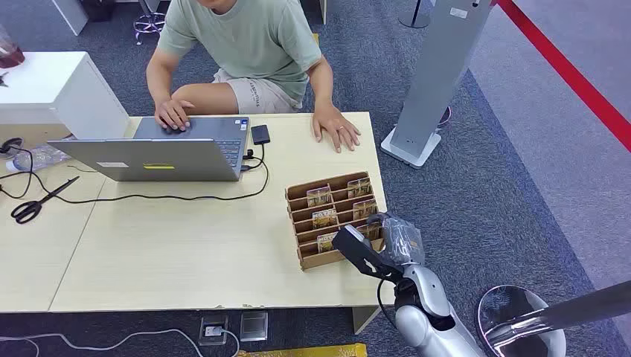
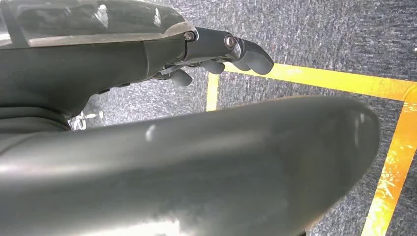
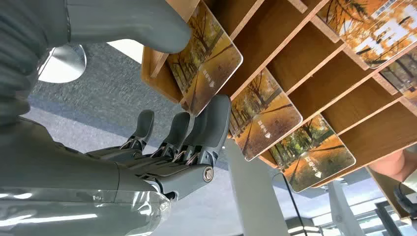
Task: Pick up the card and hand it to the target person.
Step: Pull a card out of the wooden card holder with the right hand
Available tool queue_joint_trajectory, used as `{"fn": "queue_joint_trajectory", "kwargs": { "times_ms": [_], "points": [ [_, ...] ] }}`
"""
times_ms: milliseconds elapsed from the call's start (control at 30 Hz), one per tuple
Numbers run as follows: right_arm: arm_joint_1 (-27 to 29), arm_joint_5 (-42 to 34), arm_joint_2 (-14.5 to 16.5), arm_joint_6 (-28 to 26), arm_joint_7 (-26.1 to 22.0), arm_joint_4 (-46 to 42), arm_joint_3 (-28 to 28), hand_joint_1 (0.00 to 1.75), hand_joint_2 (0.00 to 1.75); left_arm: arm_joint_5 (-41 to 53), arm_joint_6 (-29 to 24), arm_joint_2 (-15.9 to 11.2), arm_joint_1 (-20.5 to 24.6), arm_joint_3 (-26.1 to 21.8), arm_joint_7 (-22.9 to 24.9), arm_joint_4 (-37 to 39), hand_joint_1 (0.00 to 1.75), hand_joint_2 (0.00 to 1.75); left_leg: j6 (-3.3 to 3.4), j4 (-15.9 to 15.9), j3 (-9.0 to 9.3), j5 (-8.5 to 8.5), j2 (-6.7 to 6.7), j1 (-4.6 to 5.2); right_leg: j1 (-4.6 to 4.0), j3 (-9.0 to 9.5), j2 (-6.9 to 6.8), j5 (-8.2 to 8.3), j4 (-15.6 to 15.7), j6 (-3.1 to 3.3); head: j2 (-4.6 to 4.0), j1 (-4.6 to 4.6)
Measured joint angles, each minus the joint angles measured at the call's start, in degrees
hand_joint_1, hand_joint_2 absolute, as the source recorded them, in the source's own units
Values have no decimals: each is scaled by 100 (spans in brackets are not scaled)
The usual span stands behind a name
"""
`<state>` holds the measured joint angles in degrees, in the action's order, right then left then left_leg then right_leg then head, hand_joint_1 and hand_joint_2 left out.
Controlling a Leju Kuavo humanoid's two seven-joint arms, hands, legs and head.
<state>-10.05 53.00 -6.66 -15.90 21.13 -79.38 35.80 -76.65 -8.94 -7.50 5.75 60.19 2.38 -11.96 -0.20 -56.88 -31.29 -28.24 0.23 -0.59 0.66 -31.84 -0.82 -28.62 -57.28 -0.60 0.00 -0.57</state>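
Observation:
A brown slotted card rack [image 1: 296,199] stands on the pale table [image 1: 186,253] near its right edge, with several orange autumn-picture cards in it. My right hand [image 1: 381,242] reaches the rack's near right corner. In the right wrist view, the hand [image 3: 147,164] is open at the nearest card [image 3: 209,56], fingers [image 3: 216,118] by its lower edge; the card still sits in the rack [image 3: 295,54]. The target person [image 1: 245,44] sits across the table, one hand [image 1: 338,130] flat on it. My left hand [image 2: 221,49] hangs over the carpet, holding nothing.
An open laptop [image 1: 171,152] with a black cable sits in front of the person. Scissors [image 1: 37,202] lie at the table's left. A grey stand [image 1: 435,74] rises right of the table, and a white cabinet [image 1: 45,82] stands at the far left.

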Motion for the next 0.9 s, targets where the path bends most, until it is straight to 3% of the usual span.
{"fn": "queue_joint_trajectory", "kwargs": {
  "times_ms": [500, 733, 900],
  "points": [
    [-2, -98, 36, -1, -67, 68, -11, 83, 175, 0, 5, 0, 1, 36, 3, 0, 0, 0, 0, 0, 6, 0, 2, 0, 0, 3, 2, 0, 0, 0, 0, 2],
    [-5, -158, 36, -1, -69, 83, -13, 107, 175, 0, 26, 0, 1, 47, 2, 0, 0, 0, 0, 0, 5, 0, 2, 0, 0, 3, 2, 0, 0, 0, 0, 0],
    [-7, -205, 36, 13, -66, 83, -15, 115, 175, 2, 35, 0, 1, 68, 1, 0, 0, 0, 0, 0, 5, 0, 2, 0, 0, 3, 2, 0, 0, 0, 1, 0]
  ]
}}
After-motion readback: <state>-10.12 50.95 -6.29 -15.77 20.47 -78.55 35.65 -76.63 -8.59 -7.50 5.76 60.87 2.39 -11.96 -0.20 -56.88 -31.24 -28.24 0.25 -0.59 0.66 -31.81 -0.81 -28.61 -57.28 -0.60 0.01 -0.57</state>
